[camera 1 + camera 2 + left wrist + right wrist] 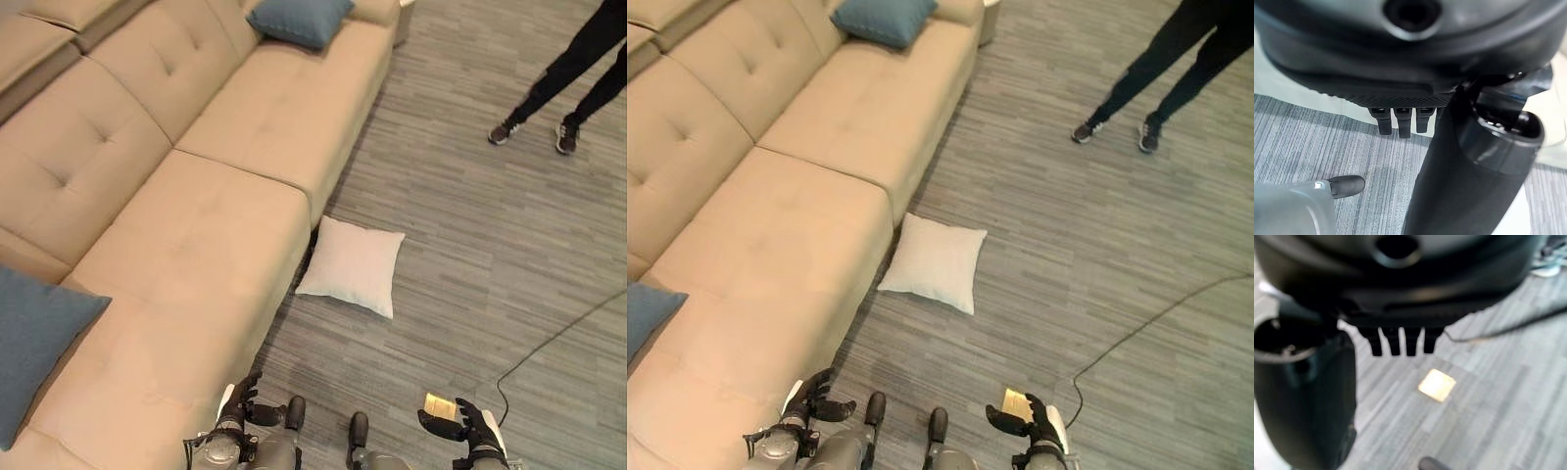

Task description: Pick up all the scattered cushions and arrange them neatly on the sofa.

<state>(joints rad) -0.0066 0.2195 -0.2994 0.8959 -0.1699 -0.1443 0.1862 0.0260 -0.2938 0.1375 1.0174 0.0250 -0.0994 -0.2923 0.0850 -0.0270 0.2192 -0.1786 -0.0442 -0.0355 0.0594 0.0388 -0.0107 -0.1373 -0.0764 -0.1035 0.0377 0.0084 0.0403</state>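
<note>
White square cushion (353, 264) on the grey wood-pattern floor (470, 245), just beside the beige tufted fabric sofa (196, 196).
Two blue cushions on the sofa: one at the far end (299, 20), one at the near end (34, 343). Left hand (238, 403) and right hand (458, 423): low, empty, fingers relaxed. Person's legs (568, 73) at far right.

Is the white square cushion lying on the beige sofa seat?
No, the white square cushion lies on the grey floor beside the beige sofa.

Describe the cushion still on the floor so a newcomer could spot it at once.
Start at the long beige sofa and follow its front edge to the grey floor. The white cushion lies flat there, touching the sofa's base. The two blue cushions both sit on the seat.
</note>
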